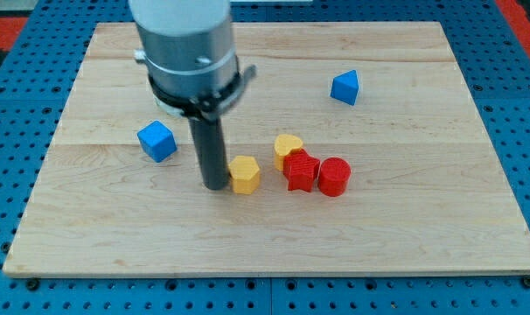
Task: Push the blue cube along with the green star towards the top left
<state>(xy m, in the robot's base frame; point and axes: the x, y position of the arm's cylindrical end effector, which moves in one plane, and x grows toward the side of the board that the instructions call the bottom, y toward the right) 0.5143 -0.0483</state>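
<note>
The blue cube [156, 141] lies on the wooden board [405, 219] at the view's left. I see no green star in the view; the arm's body may hide it. My tip [216, 186] rests on the board, to the right of and slightly below the blue cube, apart from it. The tip stands right against the left side of a yellow hexagonal block [245, 174].
A yellow heart-like block [288, 146], a red star [301, 171] and a red cylinder [333, 176] cluster right of the tip. A second blue block [345, 87], wedge-like, lies at upper right. The arm's grey body [184, 39] covers the board's upper left centre.
</note>
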